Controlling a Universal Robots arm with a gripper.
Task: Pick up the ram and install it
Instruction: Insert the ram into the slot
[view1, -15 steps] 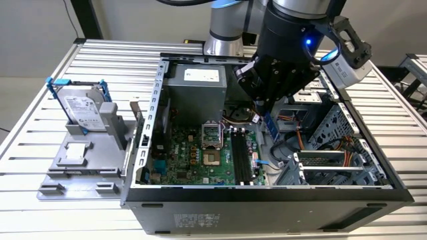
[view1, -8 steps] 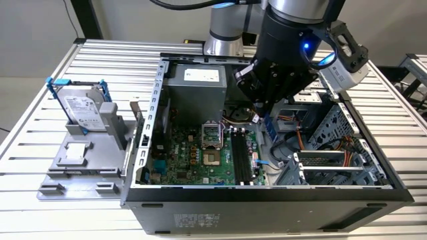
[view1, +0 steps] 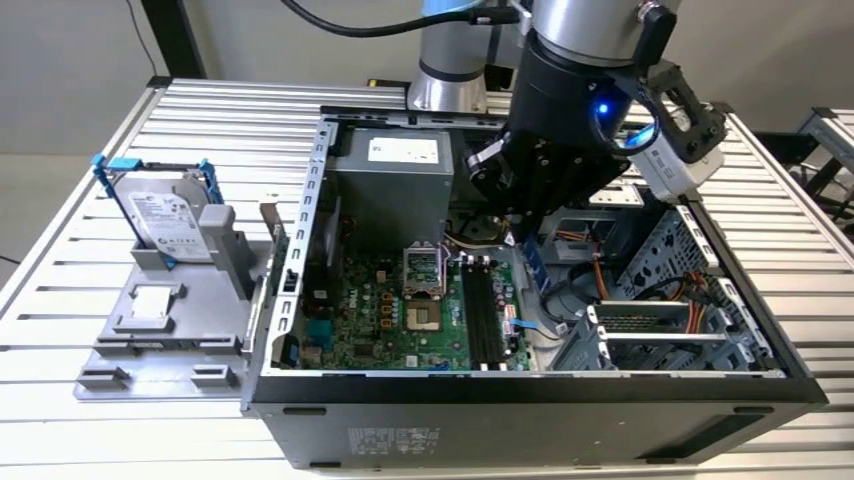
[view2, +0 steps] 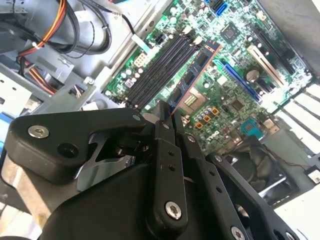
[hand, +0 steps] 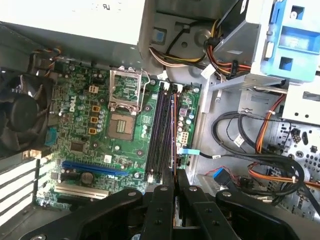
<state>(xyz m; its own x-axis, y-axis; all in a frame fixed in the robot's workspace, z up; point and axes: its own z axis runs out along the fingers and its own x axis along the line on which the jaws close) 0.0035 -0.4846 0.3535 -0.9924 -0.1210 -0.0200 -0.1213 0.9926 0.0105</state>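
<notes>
My gripper (view1: 523, 225) is inside the open computer case, shut on the ram (view1: 533, 262). In the second wrist view the ram (view2: 192, 75) is a thin board with dark chips, reaching from the black fingers (view2: 161, 125) down toward the motherboard. It appears edge-on in the first wrist view, where the ram (hand: 174, 131) runs parallel to the long black slots (hand: 159, 131) and along their edge. The slots (view1: 487, 315) lie well below the stick. It touches no slot.
A silver hard drive in a blue frame (view1: 167, 215) and a small square chip (view1: 154, 300) sit on a grey stand at the exterior view's left. Around the slots are the power supply (view1: 394, 170), the CPU socket (hand: 122, 107), a fan (hand: 17, 112), loose cables (hand: 260, 150) and the drive cage (view1: 674, 320).
</notes>
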